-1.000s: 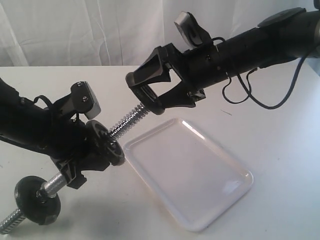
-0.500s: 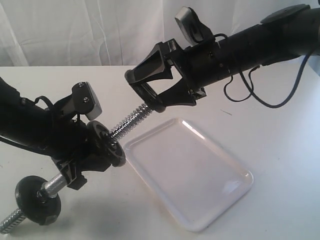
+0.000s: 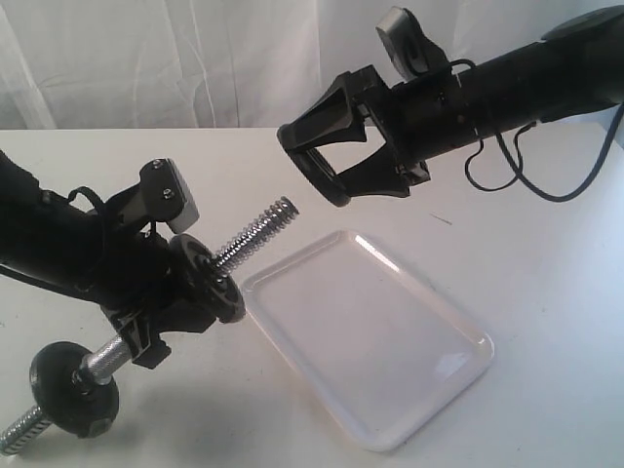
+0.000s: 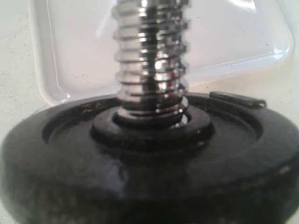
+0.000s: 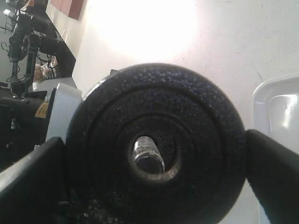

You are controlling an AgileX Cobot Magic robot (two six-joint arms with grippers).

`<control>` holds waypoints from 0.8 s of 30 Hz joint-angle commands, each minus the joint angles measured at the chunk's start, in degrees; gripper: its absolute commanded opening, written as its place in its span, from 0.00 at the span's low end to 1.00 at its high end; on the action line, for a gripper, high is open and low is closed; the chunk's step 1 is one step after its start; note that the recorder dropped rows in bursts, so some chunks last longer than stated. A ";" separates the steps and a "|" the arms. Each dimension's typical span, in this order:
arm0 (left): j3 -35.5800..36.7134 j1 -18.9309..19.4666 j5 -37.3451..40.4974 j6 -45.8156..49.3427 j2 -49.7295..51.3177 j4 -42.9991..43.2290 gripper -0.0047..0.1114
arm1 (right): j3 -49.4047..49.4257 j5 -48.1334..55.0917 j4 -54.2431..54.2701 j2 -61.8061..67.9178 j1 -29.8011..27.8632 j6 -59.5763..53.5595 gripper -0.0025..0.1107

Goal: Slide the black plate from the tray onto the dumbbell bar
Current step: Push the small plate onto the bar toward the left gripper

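Observation:
My right gripper is shut on the black plate and holds it edge-on in the air, a short way above and right of the dumbbell bar's free threaded tip. In the right wrist view the plate fills the gap between both fingers, and the bar's tip shows through its hole. My left gripper grips the tilted dumbbell bar at its middle. The white tray holds nothing.
One black disc sits on the bar just above my left gripper and fills the left wrist view below the threaded rod. Another disc is near the bar's lower end. A white curtain hangs behind the table.
My right gripper has moved up and to the right with the plate, from the bar's threaded tip to a spot apart from it. The left arm and the bar have stayed still.

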 commanded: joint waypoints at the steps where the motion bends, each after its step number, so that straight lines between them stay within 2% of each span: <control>1: -1.66 -0.27 -2.54 0.46 -2.73 -5.58 0.04 | -0.38 1.64 3.23 -1.13 0.00 0.44 0.02; 24: -1.66 -0.27 -3.59 0.46 -2.73 -6.05 0.04 | 1.00 1.64 3.09 -1.13 5.18 0.03 0.02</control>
